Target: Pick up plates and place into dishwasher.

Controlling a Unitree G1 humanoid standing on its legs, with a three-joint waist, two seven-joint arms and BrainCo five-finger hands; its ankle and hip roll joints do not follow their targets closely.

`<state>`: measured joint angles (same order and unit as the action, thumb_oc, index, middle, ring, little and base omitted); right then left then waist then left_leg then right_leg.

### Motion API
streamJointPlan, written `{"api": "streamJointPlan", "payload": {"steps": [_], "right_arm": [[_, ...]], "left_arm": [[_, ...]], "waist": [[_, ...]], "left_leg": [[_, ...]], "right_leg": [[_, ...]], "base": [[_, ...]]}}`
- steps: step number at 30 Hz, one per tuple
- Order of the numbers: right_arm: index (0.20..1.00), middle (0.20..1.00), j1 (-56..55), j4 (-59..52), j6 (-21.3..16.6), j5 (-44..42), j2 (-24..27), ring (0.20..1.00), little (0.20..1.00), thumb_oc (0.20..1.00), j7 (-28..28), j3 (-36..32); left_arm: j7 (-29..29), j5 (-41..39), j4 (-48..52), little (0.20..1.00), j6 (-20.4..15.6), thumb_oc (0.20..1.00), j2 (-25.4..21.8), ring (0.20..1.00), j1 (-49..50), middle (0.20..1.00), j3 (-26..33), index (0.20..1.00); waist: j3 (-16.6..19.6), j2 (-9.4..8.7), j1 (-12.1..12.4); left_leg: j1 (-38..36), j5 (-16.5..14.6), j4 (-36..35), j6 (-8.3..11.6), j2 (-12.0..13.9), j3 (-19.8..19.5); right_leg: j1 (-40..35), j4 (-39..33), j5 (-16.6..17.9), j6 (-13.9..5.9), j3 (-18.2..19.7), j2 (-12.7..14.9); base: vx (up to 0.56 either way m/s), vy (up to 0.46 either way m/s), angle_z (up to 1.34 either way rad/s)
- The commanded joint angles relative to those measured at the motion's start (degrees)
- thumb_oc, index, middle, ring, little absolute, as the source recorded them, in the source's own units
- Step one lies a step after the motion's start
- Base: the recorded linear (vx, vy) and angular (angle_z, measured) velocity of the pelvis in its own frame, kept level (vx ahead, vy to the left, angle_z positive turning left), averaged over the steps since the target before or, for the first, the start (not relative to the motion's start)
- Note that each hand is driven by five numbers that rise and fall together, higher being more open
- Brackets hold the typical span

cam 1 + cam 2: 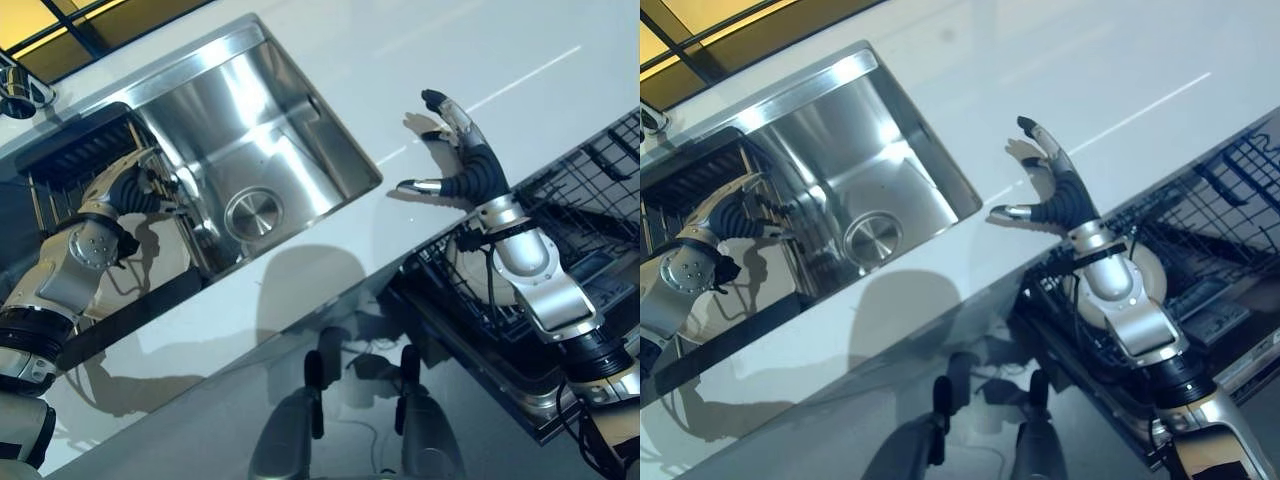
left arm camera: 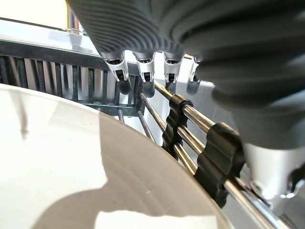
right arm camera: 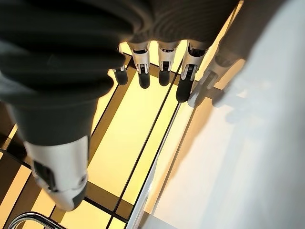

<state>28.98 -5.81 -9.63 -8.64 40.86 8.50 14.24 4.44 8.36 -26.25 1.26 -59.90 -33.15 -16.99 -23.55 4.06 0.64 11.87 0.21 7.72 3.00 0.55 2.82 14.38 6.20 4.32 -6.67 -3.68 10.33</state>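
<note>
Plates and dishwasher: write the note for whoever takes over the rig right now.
Left hand: at the dish rack left of the sink, fingers straight, beside a white plate, not gripping it.
Right hand: open, holding nothing, above the white counter.
Done: one plate seems to stand in the open dishwasher's basket, behind the right arm.
Left: grip the rack plate, carry it to the basket.

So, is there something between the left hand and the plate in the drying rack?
Yes, the rack's metal rods. The left hand reaches into the drying rack beside the sink, and in its wrist view the white plate lies to the lower left of its fingers, with the rack's metal rods running between them.
</note>
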Motion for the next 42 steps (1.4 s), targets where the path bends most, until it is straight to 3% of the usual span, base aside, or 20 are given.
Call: {"api": "streamJointPlan", "payload": {"steps": [1, 11, 15, 19, 22, 25, 29, 32, 35, 38, 42], "right_arm": [[1.0, 1.0, -11.32, 6.99, 3.2, -0.82, 3.38, 1.0, 1.0, 1.0, -0.08, -1.31], [1.0, 1.0, -14.3, 6.22, 3.96, -0.07, 2.26, 1.0, 1.0, 1.0, -0.9, -2.66], [1.0, 1.0, -16.61, 5.42, 4.07, -0.46, 2.21, 1.0, 1.0, 1.0, -1.28, -3.9], [1.0, 1.0, -20.15, 4.88, 3.45, 1.14, 0.04, 1.0, 1.0, 1.0, -1.63, -5.53], [1.0, 1.0, -21.27, 4.71, 3.81, 2.28, -1.66, 1.0, 1.0, 1.0, -1.7, -5.62], [1.0, 1.0, -23.57, 4.23, 4.33, 3.63, -4.08, 1.0, 1.0, 1.0, -2.32, -6.23], [1.0, 1.0, -25.2, 5.23, 4.19, 6.48, -6.98, 1.0, 1.0, 1.0, -3.07, -5.81], [1.0, 1.0, -26.17, 5.17, 4.53, 7.55, -7.81, 1.0, 1.0, 1.0, -3.62, -5.57], [1.0, 1.0, -27.76, 3.49, 5.13, 6.32, -5.39, 1.0, 1.0, 1.0, -5.6, -7.42], [1.0, 1.0, -27.26, 3.16, 5.07, 4.69, -2.69, 1.0, 1.0, 1.0, -6.2, -8.51], [1.0, 1.0, -24.25, 5.37, 3.62, 3.54, -1.31, 1.0, 1.0, 1.0, -3.73, -7.04]], "left_arm": [[-0.72, 0.93, -4.85, 1.0, 0.75, 1.0, -5.64, 1.0, 1.36, 1.0, 5.1, 1.0], [-0.78, -0.97, -3.43, 1.0, -1.73, 1.0, -4.84, 1.0, 7.32, 1.0, 11.22, 1.0], [5.63, -5.49, 0.24, 1.0, -4.35, 1.0, -4.99, 1.0, 10.52, 1.0, 15.23, 1.0], [8.23, -14.42, 6.47, 1.0, -8.67, 1.0, -1.03, 1.0, 13.61, 1.0, 21.78, 1.0], [8.58, -16.59, 9.84, 1.0, -10.69, 1.0, 1.41, 1.0, 14.31, 1.0, 23.77, 1.0], [7.51, -23.46, 17.45, 1.0, -15.96, 1.0, 4.76, 1.0, 14.68, 1.0, 26.61, 1.0], [12.08, -25.12, 24.2, 1.0, -18.99, 1.0, 10.0, 1.0, 16.68, 1.0, 30.15, 1.0], [14.63, -19.58, 23.28, 1.0, -17.59, 1.0, 10.98, 1.0, 18.81, 1.0, 31.33, 1.0], [17.5, -9.8, 21.06, 1.0, -14.33, 1.0, 8.34, 1.0, 22.15, 1.0, 32.18, 1.0], [18.76, -9.83, 19.61, 1.0, -11.54, 1.0, 5.39, 1.0, 22.93, 1.0, 31.77, 1.0], [20.95, -8.81, 15.56, 1.0, -8.31, 1.0, 1.9, 1.0, 20.84, 1.0, 30.43, 1.0]], "waist": [[-0.4, 0.47, -1.69], [1.58, 1.41, -1.34], [2.99, 1.65, -1.32], [4.63, 1.81, -1.04], [5.58, 1.88, -0.98], [7.27, 1.92, -0.93], [8.88, 2.42, -0.82], [9.59, 2.54, -1.01], [9.4, 2.67, -1.5], [7.93, 2.63, -1.75], [4.58, 1.1, -0.76]], "left_leg": [[3.44, -6.42, 7.39, -4.73, -5.61, 2.05], [0.01, -6.47, 5.59, -4.4, -5.08, 1.72], [-1.55, -6.54, 4.36, -4.25, -5.1, 1.2], [-2.97, -6.84, 3.76, -4.08, -4.96, 1.09], [-4.1, -6.9, 3.12, -3.96, -4.9, 0.83], [-5.67, -7.12, 2.14, -3.82, -4.71, 0.78], [-7.23, -7.18, 1.41, -3.64, -4.57, 0.63], [-8.11, -7.28, 1.12, -3.47, -4.41, 0.76], [-8.01, -7.29, 1.42, -3.24, -4.26, 0.91], [-6.35, -7.24, 2.59, -3.2, -4.26, 0.84], [-2.4, -7.28, 5.53, -3.45, -4.21, 0.33]], "right_leg": [[1.22, 2.45, -3.53, -0.08, -1.76, -1.07], [-2.11, 1.84, -4.97, 0.12, -2.56, -1.3], [-3.46, 1.08, -5.43, 0.1, -2.45, -1.4], [-5.12, 0.53, -6.08, 0.28, -2.77, -1.53], [-6.24, 0.17, -6.36, 0.28, -2.97, -1.6], [-7.7, -0.38, -6.84, 0.1, -3.21, -1.55], [-8.66, -0.13, -7.33, -0.01, -3.11, -1.43], [-9.16, -0.01, -7.5, -0.22, -2.8, -1.36], [-8.89, 0.32, -7.59, -0.45, -2.48, -1.21], [-7.3, 1.1, -7.41, -0.45, -2.05, -1.11], [-4.65, 1.93, -6.46, -0.41, -2.01, -1.53]], "base": [[0.0, 0.0, 0.0], [0.06, -0.03, 0.02], [0.06, -0.041, 0.02], [0.07, -0.053, 0.04], [0.07, -0.052, 0.03], [0.09, -0.053, 0.01], [0.09, 0.004, -0.02], [0.08, 0.028, -0.05], [0.02, 0.055, -0.04], [-0.1, 0.08, 0.01], [-0.16, -0.015, 0.03]]}}
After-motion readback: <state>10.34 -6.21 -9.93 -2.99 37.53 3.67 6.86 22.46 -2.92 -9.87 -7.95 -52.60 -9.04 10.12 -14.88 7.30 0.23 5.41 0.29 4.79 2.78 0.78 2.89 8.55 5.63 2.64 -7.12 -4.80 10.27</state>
